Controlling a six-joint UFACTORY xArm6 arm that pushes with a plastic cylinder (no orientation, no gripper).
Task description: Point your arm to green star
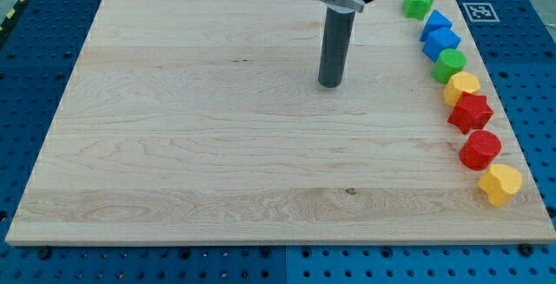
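Note:
The green star [418,3] lies at the view's top right corner of the wooden board [191,128]. My tip [329,84] rests on the board, well to the view's left of the star and lower in the view, touching no block. Below the star a column of blocks runs down the right edge: a blue block [436,22], a second blue block [441,42], a green round block [451,63], a yellow block [462,86], a red star [470,111], a red round block [479,149] and a yellow heart-like block [499,183].
The board sits on a blue perforated table [26,75]. A white marker tag [478,11] lies just off the board's top right corner.

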